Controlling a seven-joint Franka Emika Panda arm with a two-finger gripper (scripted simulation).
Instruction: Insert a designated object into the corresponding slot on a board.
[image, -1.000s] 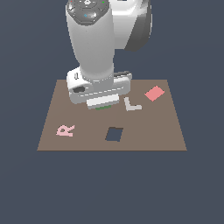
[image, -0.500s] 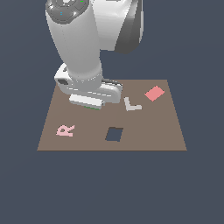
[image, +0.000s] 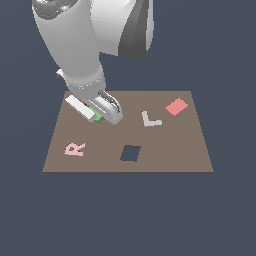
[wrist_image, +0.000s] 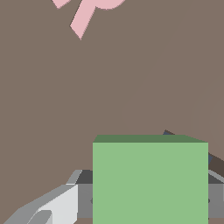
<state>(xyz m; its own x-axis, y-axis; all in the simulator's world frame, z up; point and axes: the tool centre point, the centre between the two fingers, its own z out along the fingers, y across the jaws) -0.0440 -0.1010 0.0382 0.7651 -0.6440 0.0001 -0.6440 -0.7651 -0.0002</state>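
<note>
The green square block (image: 98, 118) is held between my gripper's (image: 98, 117) jaws, low over the brown board (image: 175, 145), toward the exterior view's left. In the wrist view the green block (wrist_image: 150, 181) fills the foreground, with a grey finger (wrist_image: 52, 205) beside it. One dark navy square slot (image: 130, 153) lies open near the board's front middle, to the right of and nearer than the gripper. A thin dark sliver (wrist_image: 168, 132) shows just behind the block in the wrist view; I cannot tell whether it is another hole.
A red square block (image: 176, 106) lies at the board's far right. A white L-shaped piece (image: 150, 119) sits near the middle, right of the gripper. A pink letter R (image: 75, 149) marks the front left and also shows in the wrist view as pink R (wrist_image: 89, 8).
The arm has swung toward the exterior view's left, carrying the green block with it, and the gripper now sits at a slant over the board's left part.
</note>
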